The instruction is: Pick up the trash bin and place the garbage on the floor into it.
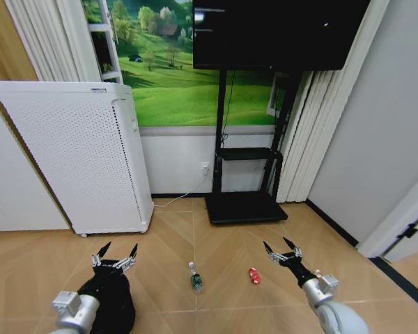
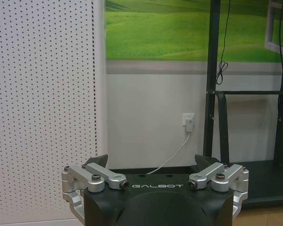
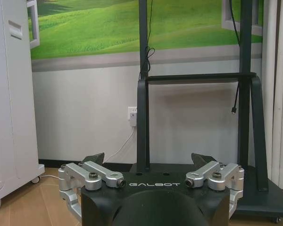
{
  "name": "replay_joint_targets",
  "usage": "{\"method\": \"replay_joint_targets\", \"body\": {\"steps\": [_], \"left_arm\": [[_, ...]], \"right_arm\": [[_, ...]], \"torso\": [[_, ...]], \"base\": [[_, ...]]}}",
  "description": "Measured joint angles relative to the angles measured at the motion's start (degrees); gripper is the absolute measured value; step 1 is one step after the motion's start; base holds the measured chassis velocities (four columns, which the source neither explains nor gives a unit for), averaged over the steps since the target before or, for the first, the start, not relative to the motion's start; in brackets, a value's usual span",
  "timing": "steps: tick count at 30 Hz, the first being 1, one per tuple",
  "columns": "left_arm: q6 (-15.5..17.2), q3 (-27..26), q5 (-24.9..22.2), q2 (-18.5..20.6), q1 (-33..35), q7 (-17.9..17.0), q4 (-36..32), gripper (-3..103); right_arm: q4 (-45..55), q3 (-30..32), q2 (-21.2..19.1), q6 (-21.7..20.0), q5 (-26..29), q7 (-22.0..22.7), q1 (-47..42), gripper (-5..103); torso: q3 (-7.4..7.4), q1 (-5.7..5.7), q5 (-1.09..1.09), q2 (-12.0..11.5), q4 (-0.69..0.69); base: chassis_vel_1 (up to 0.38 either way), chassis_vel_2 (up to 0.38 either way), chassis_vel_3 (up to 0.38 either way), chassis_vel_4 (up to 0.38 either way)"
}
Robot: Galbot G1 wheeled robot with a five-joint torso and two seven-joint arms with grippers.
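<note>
The black trash bin (image 1: 115,306) stands on the floor at the lower left, partly hidden by my left arm. My left gripper (image 1: 118,252) hangs open just beyond and above the bin's far side, with nothing between its fingers; it is also open in the left wrist view (image 2: 153,162). Of the garbage, a clear bottle with a green label (image 1: 195,279) lies on the floor between my arms, and a small red piece (image 1: 253,276) lies to its right. A small red-and-white piece (image 1: 319,273) peeks out beside my right arm. My right gripper (image 1: 282,249) is open and empty, above the floor to the right of the red piece (image 3: 149,159).
A white perforated cabinet (image 1: 76,153) on casters stands at the back left, its cable running to a wall socket (image 1: 205,168). A black TV stand (image 1: 244,207) with a wide base sits at the back centre. A wall and a door edge (image 1: 397,236) close off the right side.
</note>
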Motion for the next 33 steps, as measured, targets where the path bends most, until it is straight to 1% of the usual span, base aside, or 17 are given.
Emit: {"method": "replay_joint_targets", "body": {"steps": [7, 9, 10, 12, 14, 15, 16, 17, 20, 21, 22, 23, 24, 26, 27, 30, 33], "left_arm": [[0.0, 0.0, 0.3, -0.3, 0.1, 0.0, 0.0, 100], [-0.1, -0.1, 0.4, -0.3, 0.2, 0.0, 0.0, 100], [-0.1, -0.1, 0.4, -0.3, 0.2, 0.0, 0.0, 100], [-0.2, -0.2, 0.4, -0.4, 0.4, -1.0, 0.1, 100], [-0.2, -0.2, 0.4, -0.6, 0.5, -1.5, 0.2, 100], [0.2, -0.5, 0.3, -1.5, 1.2, -3.0, 0.5, 100], [0.6, -1.0, -0.2, -2.2, 2.0, -4.2, 1.0, 100], [0.6, -1.0, -0.2, -2.2, 2.0, -4.2, 1.0, 100], [1.6, -4.8, -2.6, -4.1, 5.0, -5.9, 2.4, 100], [1.6, -4.8, -2.6, -4.1, 5.0, -5.9, 2.4, 100], [2.4, -6.8, -4.0, -4.1, 5.8, -5.9, 2.7, 100], [4.0, -9.6, -5.7, -3.8, 6.9, -5.8, 3.0, 100], [4.0, -9.6, -5.7, -3.8, 6.9, -5.8, 3.0, 100], [5.7, -13.5, -7.9, -3.0, 8.3, -5.6, 4.0, 100], [5.7, -13.5, -7.9, -3.0, 8.3, -5.6, 4.0, 100], [6.7, -17.5, -10.0, -2.0, 10.0, -6.0, 7.2, 100], [7.7, -18.0, -10.6, -2.0, 10.5, -6.2, 8.5, 100]], "right_arm": [[-0.3, -0.2, -0.2, 0.0, 0.1, -0.1, 0.2, 100], [-0.5, -0.3, -0.5, 0.0, 0.3, -0.2, 0.2, 100], [-0.5, -0.3, -0.5, 0.0, 0.3, -0.2, 0.2, 100], [-1.0, -0.4, -0.6, 0.1, 0.5, -0.2, 0.2, 100], [-1.1, -0.4, -0.6, 0.2, 0.5, -0.1, 0.2, 100], [-1.4, -0.2, -0.5, 0.5, 0.7, -0.1, 0.1, 100], [-1.6, 0.1, -0.4, 0.9, 0.9, 0.1, -0.2, 100], [-1.6, 0.1, -0.4, 0.9, 0.9, 0.1, -0.2, 100], [-3.6, 0.2, -1.1, 2.3, 1.2, 0.3, -0.5, 100], [-3.6, 0.2, -1.1, 2.3, 1.2, 0.3, -0.5, 100], [-4.4, 0.1, -1.7, 2.7, 1.2, 0.3, -0.4, 100], [-5.4, 0.0, -2.4, 3.0, 1.4, 0.3, -0.3, 100], [-5.4, 0.0, -2.4, 3.0, 1.4, 0.3, -0.3, 100], [-6.6, -0.2, -3.2, 3.2, 1.6, 0.3, 0.1, 100], [-6.6, -0.2, -3.2, 3.2, 1.6, 0.3, 0.1, 100], [-8.7, -1.0, -3.4, 3.3, 1.5, 0.3, 1.1, 100], [-9.5, -1.4, -3.3, 3.3, 1.4, 0.4, 1.5, 100]], "torso": [[-1.21, -0.14, 0.0, -1.4, 0.0], [-1.89, -0.18, 0.0, -2.1, 0.0], [-1.89, -0.18, 0.0, -2.1, 0.0], [-2.23, -0.23, 0.0, -2.6, -0.01], [-2.23, -0.22, 0.0, -2.7, -0.01], [-2.23, -0.22, 0.01, -2.9, 0.01], [-2.22, -0.22, 0.0, -2.9, -0.02], [-2.22, -0.22, 0.0, -2.9, -0.02], [-2.23, -0.22, 0.0, -2.9, 0.0], [-2.23, -0.22, 0.0, -2.9, 0.0], [-2.23, -0.22, -0.01, -2.9, 0.0], [-2.23, -0.21, 0.0, -2.8, 0.0], [-2.23, -0.21, 0.0, -2.8, 0.0], [-2.23, -0.2, 0.0, -2.8, 0.0], [-2.23, -0.2, 0.0, -2.8, 0.0], [-2.23, -0.17, 0.01, -2.7, 0.01], [-2.23, -0.16, -0.02, -2.6, 0.0]], "base": [[0.0, 0.0, 0.0, 0.0], [0.0, 0.0, 0.0, 0.0], [0.0, 0.0, 0.0, 0.0], [0.0, 0.0, 0.0, 0.0], [0.0, 0.0, 0.0, 0.0], [0.0, 0.0, 0.0, 0.0], [0.0, 0.0, 0.0, 0.0], [0.0, 0.0, 0.0, 0.0], [0.0, 0.0, 0.0, 0.0], [0.0, 0.0, 0.0, 0.0], [0.0, 0.0, 0.0, 0.0], [0.0, 0.0, 0.0, 0.0], [0.0, 0.0, 0.0, 0.0], [0.0, 0.0, 0.0, 0.0], [0.0, 0.0, 0.0, 0.0], [0.0, 0.0, 0.0, 0.0], [0.0, 0.0, 0.0, 0.0]]}}
